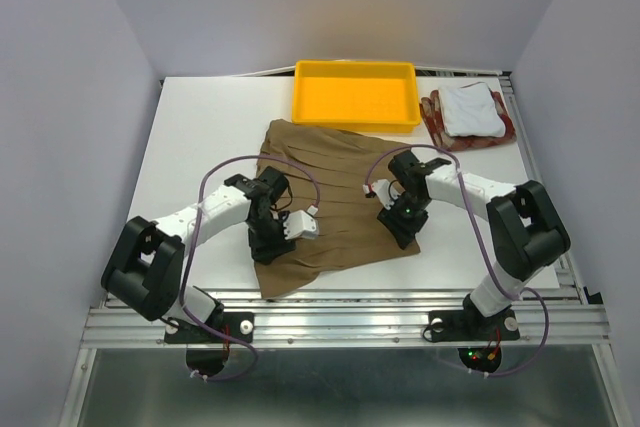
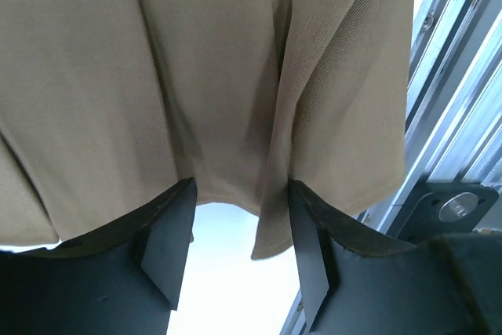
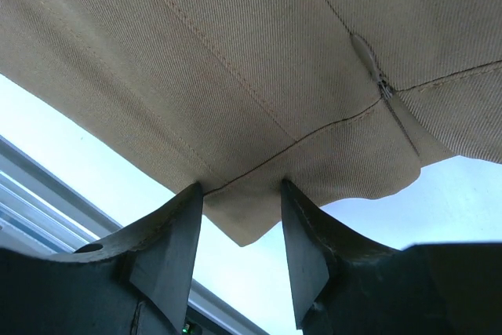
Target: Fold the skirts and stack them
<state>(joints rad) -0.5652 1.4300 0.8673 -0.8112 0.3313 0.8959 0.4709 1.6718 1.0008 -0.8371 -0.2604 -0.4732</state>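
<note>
Fingers of the left gripper [image 2: 239,221] stand spread around the tan skirt [image 1: 330,172]'s pleated hem. The right gripper [image 3: 241,217] stands spread around its seamed corner, likely set to pinch and fold the skirt, which lies flat mid-table. Far right, the white skirt [image 1: 470,107] lies on the checked skirt [image 1: 434,123]. Beside these 2, the yellow tray [image 1: 303,95] shows only its own floor.

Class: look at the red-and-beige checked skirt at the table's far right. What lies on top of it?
A folded white skirt lies on the checked skirt. Only the checked skirt's edges show around it; its middle is covered, so anything between them cannot be seen.
</note>
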